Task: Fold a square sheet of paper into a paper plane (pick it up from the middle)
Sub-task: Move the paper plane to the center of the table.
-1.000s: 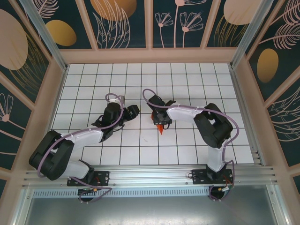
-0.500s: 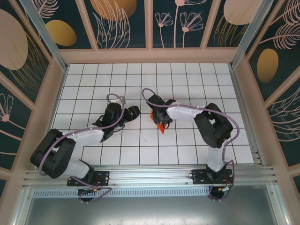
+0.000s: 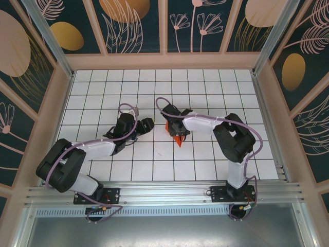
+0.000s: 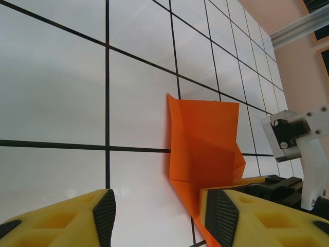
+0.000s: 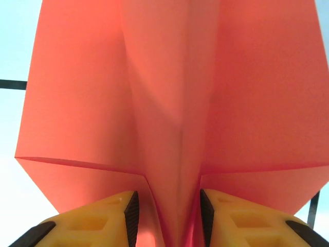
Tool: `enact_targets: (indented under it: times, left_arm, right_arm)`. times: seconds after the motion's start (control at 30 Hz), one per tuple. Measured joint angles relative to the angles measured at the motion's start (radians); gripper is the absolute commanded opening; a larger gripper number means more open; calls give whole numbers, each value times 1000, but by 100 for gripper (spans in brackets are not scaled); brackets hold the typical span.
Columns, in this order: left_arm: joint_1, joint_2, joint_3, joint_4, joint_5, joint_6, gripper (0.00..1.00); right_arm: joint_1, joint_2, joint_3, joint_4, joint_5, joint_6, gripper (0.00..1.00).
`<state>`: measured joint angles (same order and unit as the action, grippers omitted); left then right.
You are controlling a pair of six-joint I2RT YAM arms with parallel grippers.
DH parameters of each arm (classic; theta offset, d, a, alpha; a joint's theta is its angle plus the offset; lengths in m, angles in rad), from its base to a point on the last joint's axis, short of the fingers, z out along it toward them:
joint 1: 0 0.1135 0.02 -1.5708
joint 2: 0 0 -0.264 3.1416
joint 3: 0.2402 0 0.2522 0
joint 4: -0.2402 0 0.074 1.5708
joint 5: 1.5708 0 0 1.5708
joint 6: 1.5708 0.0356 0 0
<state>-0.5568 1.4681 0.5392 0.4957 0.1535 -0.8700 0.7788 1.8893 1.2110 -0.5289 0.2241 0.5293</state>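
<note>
Right gripper (image 5: 168,201): fingers opening either side of the raised centre fold of the orange paper (image 5: 169,92), whose two flaps spread out beyond the fingertips. Left gripper (image 4: 162,203): fingers apart, holding nothing, over the white-tiled tabletop (image 4: 61,92); the paper stands just ahead of one finger.

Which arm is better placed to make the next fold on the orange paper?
Left, probably. The right gripper is only now opening around the centre ridge of the folded orange paper, so it is not yet clear of it. The left gripper is open, free and right beside the paper.
</note>
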Motion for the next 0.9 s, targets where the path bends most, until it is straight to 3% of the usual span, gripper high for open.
enact_targets:
  times: [0.3, 0.9]
  left_arm:
    - [0, 19, 8, 9, 17, 0, 58]
    - [0, 31, 13, 24, 49, 0, 58]
  right_arm:
    - [0, -51, 0, 5, 16, -7, 43]
    - [-8, -4, -50, 57, 9, 1, 48]
